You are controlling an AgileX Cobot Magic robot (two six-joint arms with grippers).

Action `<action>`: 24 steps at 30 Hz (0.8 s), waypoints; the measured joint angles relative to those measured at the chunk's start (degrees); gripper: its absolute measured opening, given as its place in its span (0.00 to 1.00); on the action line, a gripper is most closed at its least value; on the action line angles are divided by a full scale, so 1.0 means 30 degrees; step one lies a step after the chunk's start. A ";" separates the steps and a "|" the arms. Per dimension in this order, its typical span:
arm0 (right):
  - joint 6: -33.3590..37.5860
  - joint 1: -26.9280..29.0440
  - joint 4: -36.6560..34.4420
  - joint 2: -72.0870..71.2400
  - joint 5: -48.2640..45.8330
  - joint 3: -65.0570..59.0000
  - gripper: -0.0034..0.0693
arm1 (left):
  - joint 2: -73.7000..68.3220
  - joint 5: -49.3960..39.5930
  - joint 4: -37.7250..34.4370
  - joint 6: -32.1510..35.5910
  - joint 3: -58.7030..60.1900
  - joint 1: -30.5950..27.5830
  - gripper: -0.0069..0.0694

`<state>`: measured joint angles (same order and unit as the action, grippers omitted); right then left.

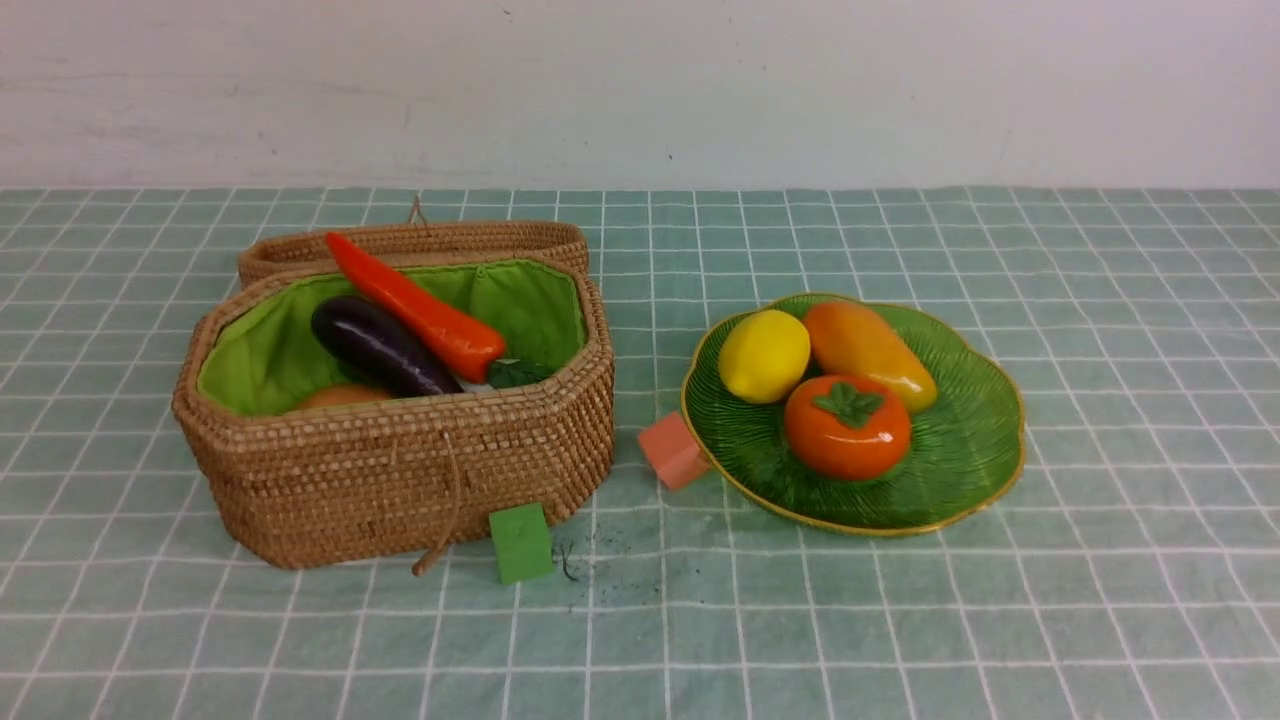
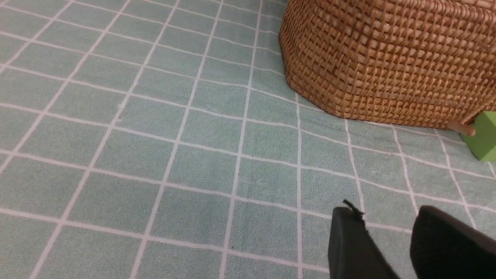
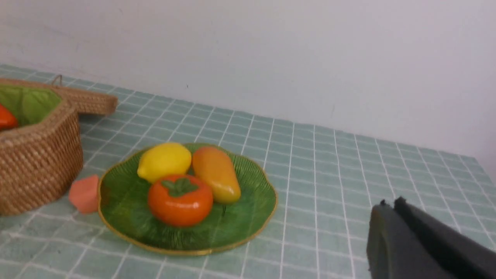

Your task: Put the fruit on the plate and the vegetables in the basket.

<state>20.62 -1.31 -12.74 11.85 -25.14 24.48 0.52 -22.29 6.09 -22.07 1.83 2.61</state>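
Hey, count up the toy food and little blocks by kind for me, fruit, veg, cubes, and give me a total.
Fruit: 3, yellow lemon, yellow-orange mango, orange persimmon
Vegetables seen: 3, orange-red carrot, purple eggplant, brown potato
Cubes: 2, green cube, salmon cube
Total: 8

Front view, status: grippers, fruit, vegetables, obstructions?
Left gripper open, empty; right gripper shut, empty. Lemon, mango, persimmon on plate. Carrot, eggplant in basket. Nothing blocking.

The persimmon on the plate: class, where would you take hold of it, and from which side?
Grip the persimmon across its round middle, coming straight down from above. It sits upright with its leaf cap on top. The lemon and mango crowd its far side, and the plate rim rises around it, so a sideways approach looks blocked. Its glossy skin may slip.
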 joint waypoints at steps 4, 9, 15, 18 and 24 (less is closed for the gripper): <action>0.0014 0.0040 0.0000 -0.2874 0.0303 -0.4228 0.06 | 0.0000 0.0000 0.0000 0.0000 0.0000 0.0000 0.40; 0.0014 0.0040 0.0000 -0.4140 0.0649 -0.7368 0.06 | 0.0000 0.0000 0.0000 0.0000 0.0000 0.0000 0.40; -0.0649 0.0240 -0.0450 -0.4143 0.0647 -0.8428 0.07 | 0.0000 0.0000 0.0000 0.0000 0.0000 0.0000 0.40; -0.0710 0.0240 -0.0516 -0.4161 0.0647 -0.8428 0.08 | 0.0000 0.0000 0.0000 0.0000 0.0000 0.0000 0.40; -0.0710 0.0240 -0.0516 -0.4161 0.0662 -0.8428 0.08 | 0.0000 0.0000 0.0000 0.0000 0.0000 0.0000 0.40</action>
<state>18.49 -0.59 -14.29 -0.64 -23.15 -0.81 0.52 -22.29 6.09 -22.07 1.83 2.61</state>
